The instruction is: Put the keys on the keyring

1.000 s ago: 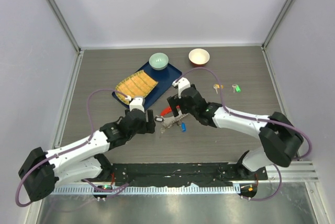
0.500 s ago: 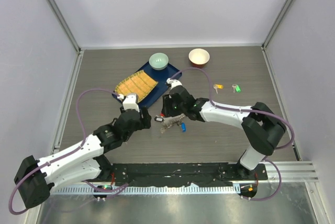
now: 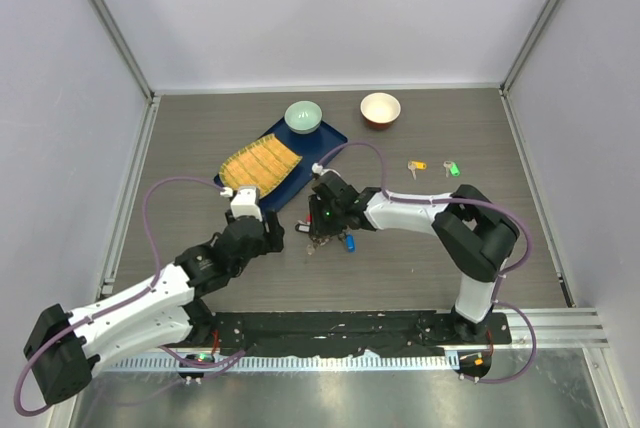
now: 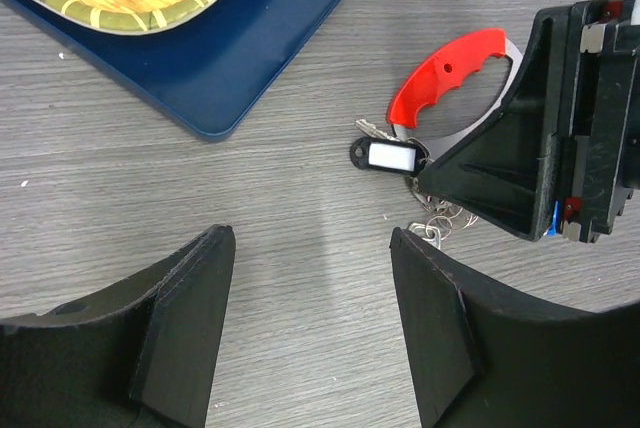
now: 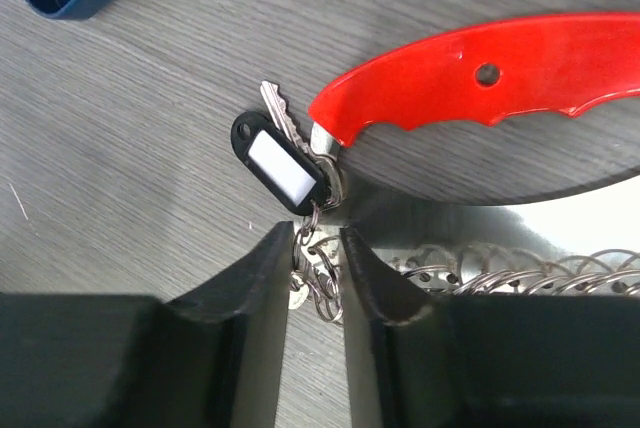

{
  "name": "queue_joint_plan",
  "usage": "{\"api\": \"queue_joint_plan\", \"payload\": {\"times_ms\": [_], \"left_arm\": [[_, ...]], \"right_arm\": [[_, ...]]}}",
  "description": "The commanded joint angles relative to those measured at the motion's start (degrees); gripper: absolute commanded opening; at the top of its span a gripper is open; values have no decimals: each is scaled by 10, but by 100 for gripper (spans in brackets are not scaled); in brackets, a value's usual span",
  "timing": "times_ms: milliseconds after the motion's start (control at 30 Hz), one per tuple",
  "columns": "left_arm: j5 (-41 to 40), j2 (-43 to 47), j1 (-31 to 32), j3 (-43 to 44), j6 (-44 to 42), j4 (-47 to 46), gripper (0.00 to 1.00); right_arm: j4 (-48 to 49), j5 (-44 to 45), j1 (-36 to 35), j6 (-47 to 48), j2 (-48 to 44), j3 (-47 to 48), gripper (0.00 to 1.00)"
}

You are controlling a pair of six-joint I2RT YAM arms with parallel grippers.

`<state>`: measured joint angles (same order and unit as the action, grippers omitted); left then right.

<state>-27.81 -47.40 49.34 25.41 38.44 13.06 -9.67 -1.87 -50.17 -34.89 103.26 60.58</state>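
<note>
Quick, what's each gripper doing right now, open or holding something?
Left gripper: open, holding nothing.
Right gripper: part open at the keyring, not yet pinching its small silver rings.

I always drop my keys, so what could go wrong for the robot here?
1. The right jaws stand nearly closed around the keyring's thin little rings; those could slip out or just get shoved aside.
2. The black tag lies right beside those jaws and might get pinched too.
3. The yellow key and green key are tiny and far from the ring, so picking them up may be fiddly. The left jaws are open and hold nothing.
</note>
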Motion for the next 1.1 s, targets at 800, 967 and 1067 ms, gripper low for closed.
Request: {"api": "queue_joint_plan", "payload": {"times_ms": [800, 967, 1067], "left_arm": [[218, -175, -1, 4, -117, -247, 82], [258, -273, -3, 55, -167, -252, 84], [274, -299, -3, 65, -193, -277, 84]], "right_arm": [[-83, 74, 27, 157, -227, -61, 69], [-38, 76, 59, 138, -280, -115, 69], [-33, 73, 63, 140, -287, -128, 69]]}}
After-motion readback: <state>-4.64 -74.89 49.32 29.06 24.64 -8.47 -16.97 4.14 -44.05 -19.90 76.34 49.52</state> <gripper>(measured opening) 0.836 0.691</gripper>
